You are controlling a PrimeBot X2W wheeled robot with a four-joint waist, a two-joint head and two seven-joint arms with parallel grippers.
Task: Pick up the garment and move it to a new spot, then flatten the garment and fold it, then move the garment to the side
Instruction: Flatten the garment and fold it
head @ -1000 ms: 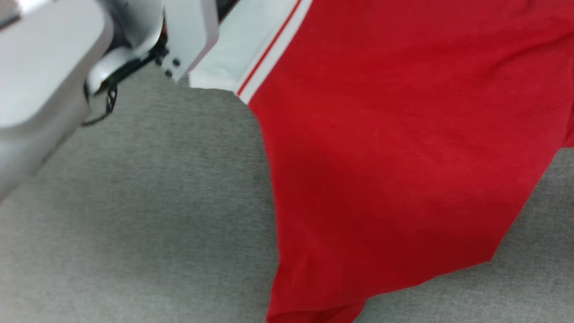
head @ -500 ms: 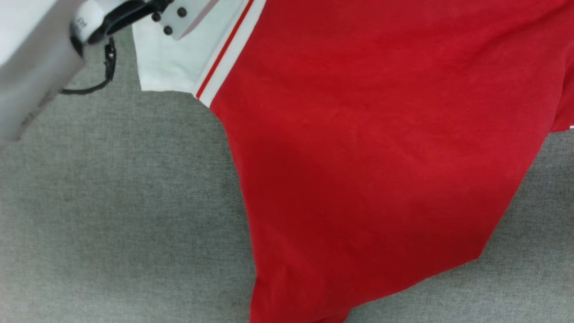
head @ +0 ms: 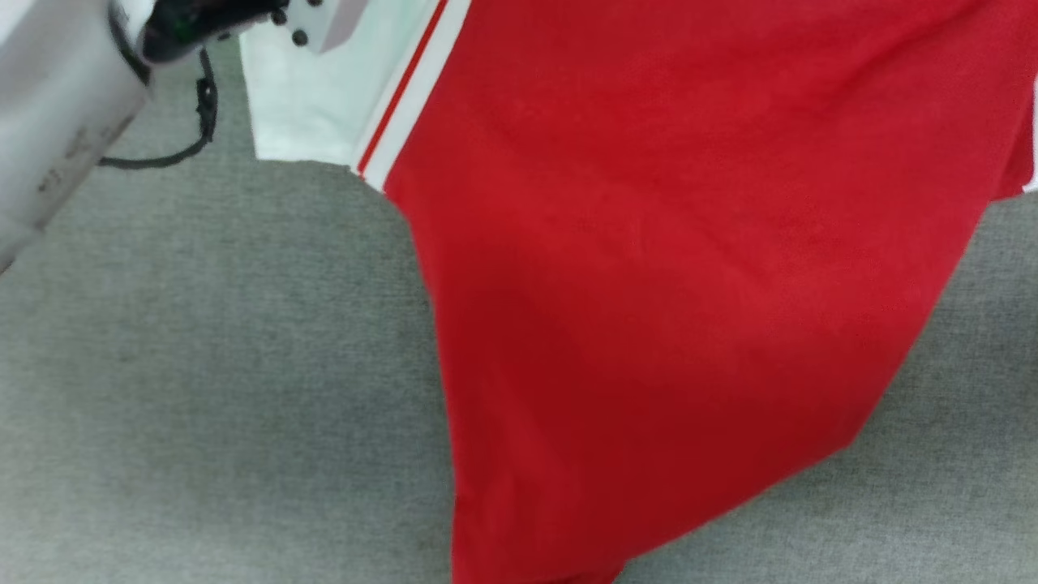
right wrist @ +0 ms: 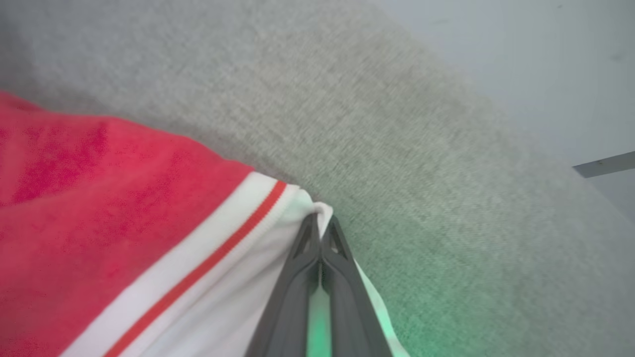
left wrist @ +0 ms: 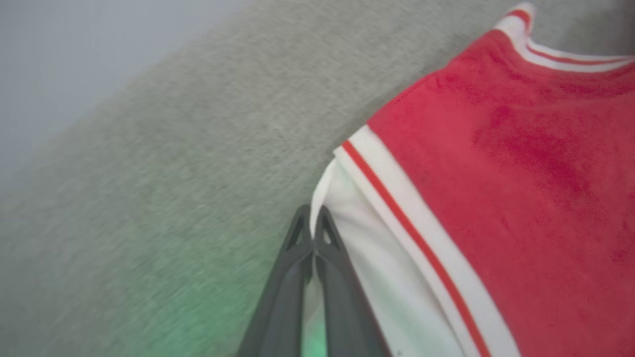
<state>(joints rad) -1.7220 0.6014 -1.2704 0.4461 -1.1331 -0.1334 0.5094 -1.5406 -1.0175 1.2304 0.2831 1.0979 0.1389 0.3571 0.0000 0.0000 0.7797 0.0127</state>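
Both tools are clenched, each nipping a white sleeve of the jersey (head: 649,284).

Left tool (left wrist: 313,224): fingers pressed together, sleeve edge caught right at the tips. The rest of that left-side sleeve (left wrist: 372,267) runs down the right of the fingers.

Right tool (right wrist: 321,229): same, tips closed on a small fold of the right-side sleeve (right wrist: 243,307), with cloth on both sides of the fingers.

Jersey is over the grey bench (head: 203,365), plain red face toward the head camera. Its long axis runs roughly far-to-near in head view, tilted a bit. Shoulder end is far, at the top of the view. Hem end is near and leaves the view at the bottom. The red panel is wide at the shoulders and tapers toward the hem. It looks stretched between the two pinch points. Can't tell how much of the lower part lies on the bench.

Head view: the left-side sleeve is at upper left, with striped trim (head: 401,89) running diagonally between it and the red body. Left forearm (head: 57,138) covers the upper-left corner, with a black cable (head: 208,105) looped just beside the sleeve. There's a white sliver at the right margin.

Wrist views: a bench edge shows beyond each tool, with pale background past it. Both pinch points are inboard of that edge. A second striped band (left wrist: 545,49) sits top right in left wrist view; can't tell whether it's neckline or armhole.
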